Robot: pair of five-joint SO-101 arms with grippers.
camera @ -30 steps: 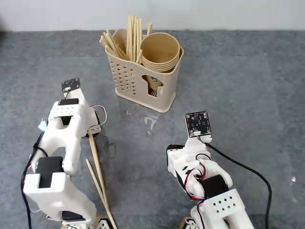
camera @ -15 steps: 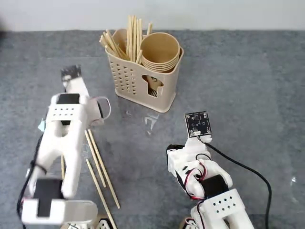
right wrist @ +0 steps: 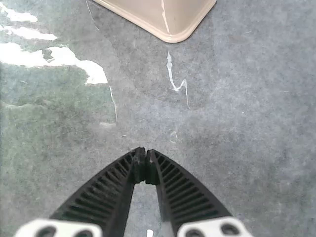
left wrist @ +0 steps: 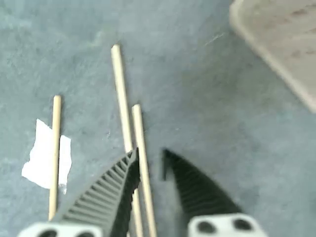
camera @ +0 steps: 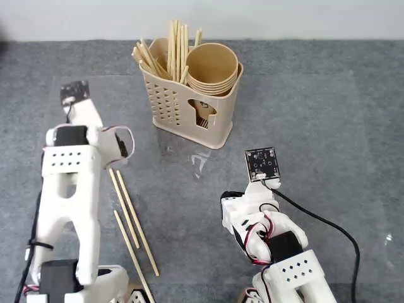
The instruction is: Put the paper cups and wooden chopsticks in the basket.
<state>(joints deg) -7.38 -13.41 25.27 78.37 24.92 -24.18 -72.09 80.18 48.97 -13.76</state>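
Observation:
The beige perforated basket [camera: 189, 110] stands at the back of the table with stacked paper cups [camera: 211, 66] and a bundle of wooden chopsticks [camera: 170, 47] inside. Four loose chopsticks [camera: 123, 208] lie on the table in front of it, to the left. My left gripper [left wrist: 149, 155] hangs open just above them, and one chopstick [left wrist: 140, 143] runs between its fingers. In the high view the left gripper [camera: 120, 150] is at the chopsticks' far ends. My right gripper [right wrist: 145, 154] is shut and empty, low over bare table in front of the basket corner [right wrist: 168, 22].
A white paper scrap [left wrist: 47, 155] lies under one chopstick [left wrist: 54, 148]. The right arm [camera: 265, 233] sits at the front right, its camera board [camera: 262, 164] raised. Grey table surface spreads open to the right of the basket.
The left arm has risen, uncovering the chopsticks lying on the table. The right arm has not moved.

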